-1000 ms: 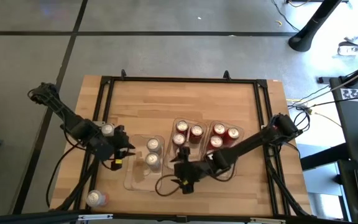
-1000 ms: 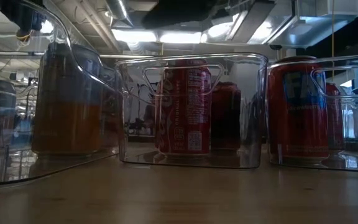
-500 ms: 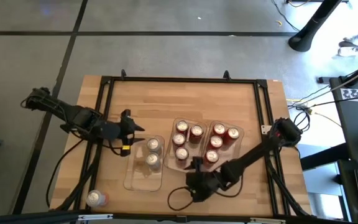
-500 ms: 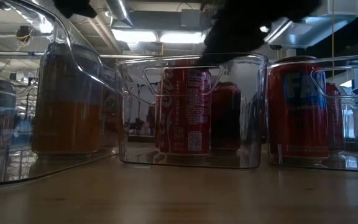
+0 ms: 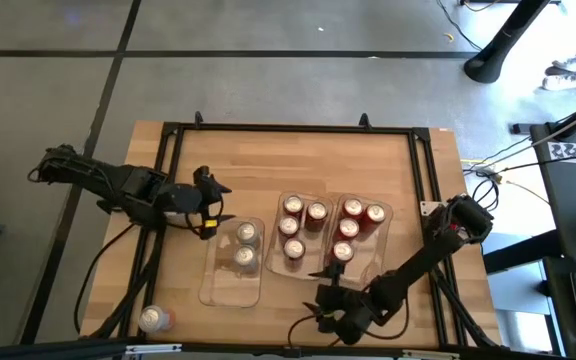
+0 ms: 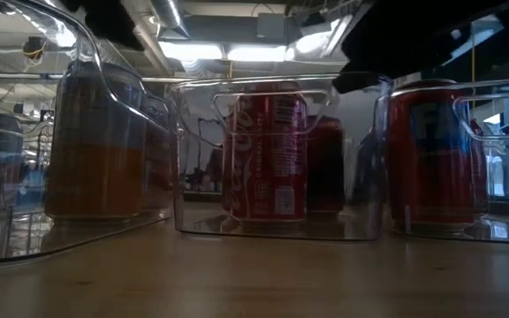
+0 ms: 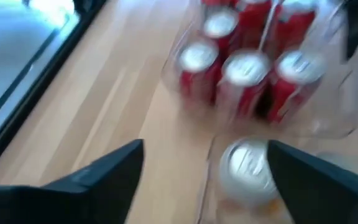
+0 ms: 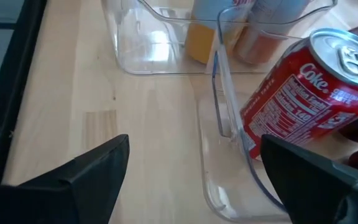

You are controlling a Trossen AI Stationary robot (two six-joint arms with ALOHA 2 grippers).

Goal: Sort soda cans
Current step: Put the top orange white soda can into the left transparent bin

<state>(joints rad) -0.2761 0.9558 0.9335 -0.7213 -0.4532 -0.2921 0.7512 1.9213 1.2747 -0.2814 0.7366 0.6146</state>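
Three clear trays stand side by side near the table's front. The left tray [image 5: 236, 262] holds two silver-topped orange soda cans [image 5: 247, 233]. The middle tray [image 5: 304, 268] and the right tray [image 5: 383, 225] hold several red cans [image 5: 316, 211]. One more can [image 5: 153, 318] stands at the front left corner. My left gripper [image 5: 218, 205] hovers open, just left of the left tray's far end. My right gripper [image 5: 325, 305] hangs open in front of the middle tray, with nothing between its fingers [image 8: 98, 171].
A black frame [image 5: 288, 128] runs round the wooden table top. Bare wood lies behind the trays and along the front edge. A black cable [image 5: 283, 320] loops on the table by my right gripper.
My left gripper has swung from the left tray's near side toward the table's far edge and risen a little. My right gripper has drawn back from the middle tray toward the near edge and somewhat to the right, sinking lower and rolling as it went.
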